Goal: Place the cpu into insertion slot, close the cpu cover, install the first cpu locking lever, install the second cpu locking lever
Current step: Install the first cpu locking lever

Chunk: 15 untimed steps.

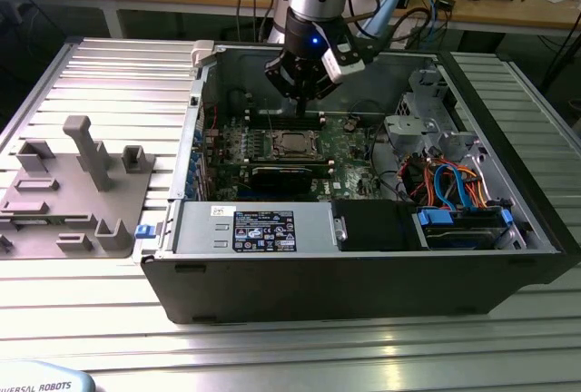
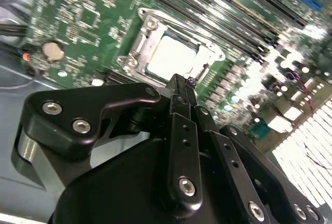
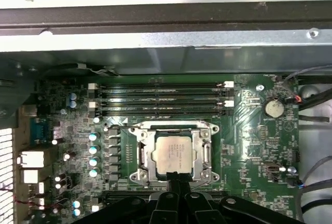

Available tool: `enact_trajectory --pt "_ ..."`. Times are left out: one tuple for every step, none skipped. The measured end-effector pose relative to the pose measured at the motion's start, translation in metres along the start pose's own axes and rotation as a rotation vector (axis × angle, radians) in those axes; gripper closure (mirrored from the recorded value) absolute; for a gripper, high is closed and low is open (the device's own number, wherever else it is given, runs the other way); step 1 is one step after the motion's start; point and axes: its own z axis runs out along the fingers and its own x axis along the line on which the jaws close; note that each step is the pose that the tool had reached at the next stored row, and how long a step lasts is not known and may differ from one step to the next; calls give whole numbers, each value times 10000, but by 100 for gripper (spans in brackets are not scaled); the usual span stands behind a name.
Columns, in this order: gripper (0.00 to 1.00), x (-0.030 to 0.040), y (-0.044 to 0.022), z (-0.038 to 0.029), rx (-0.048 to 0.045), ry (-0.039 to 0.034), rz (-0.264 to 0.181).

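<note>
The cpu [image 3: 174, 154] lies flat in the insertion slot [image 3: 147, 157] on the green board, its silver-grey top facing up. The cpu cover [image 3: 172, 127] is down around it as a silvery frame. My gripper [image 3: 179, 186] is shut, with nothing visible between its black fingers, and its tip is at the edge of the socket. In the second wrist view the gripper [image 2: 181, 85] stands just above the board beside the cpu [image 2: 174, 58], with a thin wire lever [image 2: 203, 68] next to it. In the exterior view the gripper [image 1: 304, 106] hangs inside the open case above the cpu [image 1: 290, 143].
Long black memory slots [image 3: 161, 94] run beside the socket, below the case wall [image 3: 166, 40]. A coin battery [image 3: 274, 108] sits on the board. A power supply [image 1: 259, 227] and a drive cage with cables [image 1: 454, 183] fill the case front. A grey fixture [image 1: 82, 183] lies on the exterior view's left.
</note>
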Motion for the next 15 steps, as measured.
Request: enact_trajectory --pt "89 0 0 1 -3 -28 0" --pt "89 -1 0 1 -2 -29 -1" --pt "89 -1 0 0 -1 -29 -1" --pt "89 -1 0 0 0 -29 -1" --pt "89 0 0 0 0 -30 -1" --pt "89 0 0 0 0 -29 0" --pt "89 0 0 0 0 -30 -1" --pt "89 1 0 0 0 -30 0" --pt "89 3 0 0 0 -30 0" --pt "89 7 0 0 0 -30 1" --pt "89 16 0 0 0 -30 0" --pt "89 29 0 0 1 -29 -1" --pt "89 47 -1 0 -1 -30 -1" --pt "89 87 -2 1 -5 -30 -1" --pt "89 117 -2 1 -10 -31 1"
